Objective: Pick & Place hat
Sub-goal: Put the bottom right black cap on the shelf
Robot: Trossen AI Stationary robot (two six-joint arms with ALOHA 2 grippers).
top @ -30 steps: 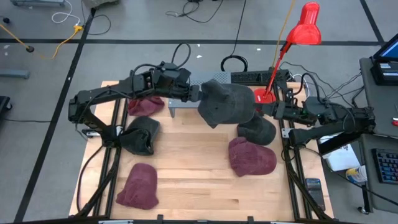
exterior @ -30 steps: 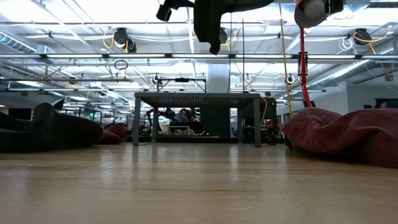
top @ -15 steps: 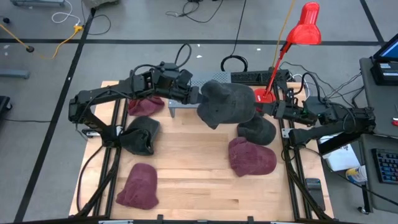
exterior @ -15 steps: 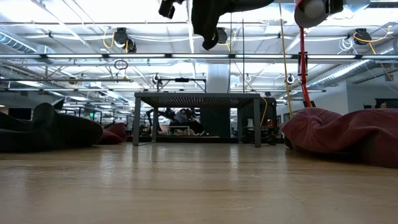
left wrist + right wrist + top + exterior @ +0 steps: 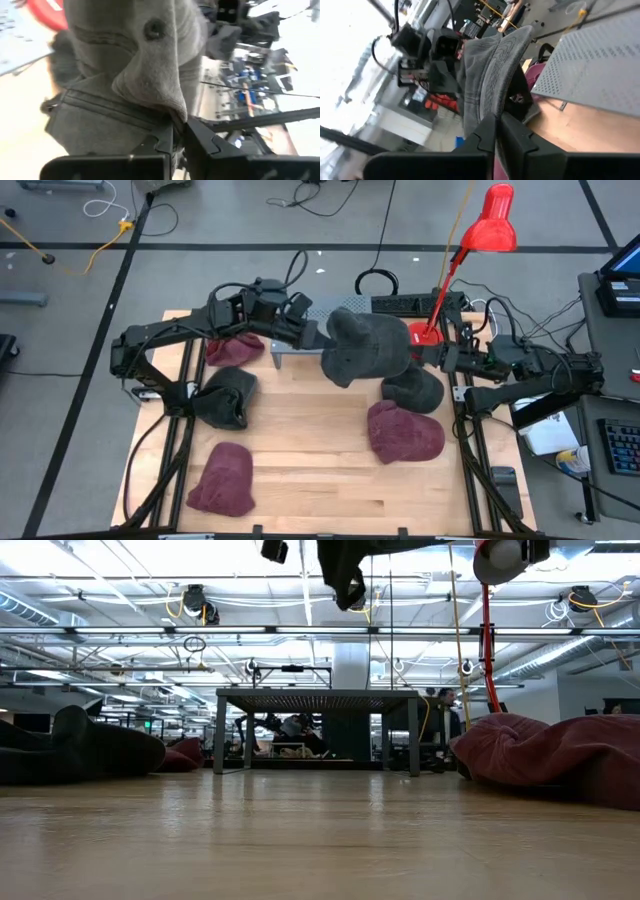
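I have the grey hat (image 5: 366, 346) up in the air between both arms, well above the table (image 5: 300, 440). From the left wrist view, the left gripper (image 5: 178, 131) is clamped on a fold of the hat's edge, so the cloth starts right at its jaws and billows forward past them. From the right wrist view, the right gripper (image 5: 498, 123) is likewise pinched on the hat's brim, with the body of the hat rising straight ahead of its jaws.

In the high view the left gripper (image 5: 313, 332) holds the hat's left side and the right gripper (image 5: 432, 352) sits at its right side, so the hat's long axis runs from one set of jaws to the other. Neither arm is nearer; both hold it.

Below the jaws and a little behind them stands the small grey rack (image 5: 300, 332). I judge that the coming placement turns on that: the hat hangs just forward of the rack. The other hats, dark and maroon, lie on the table apart from this one.
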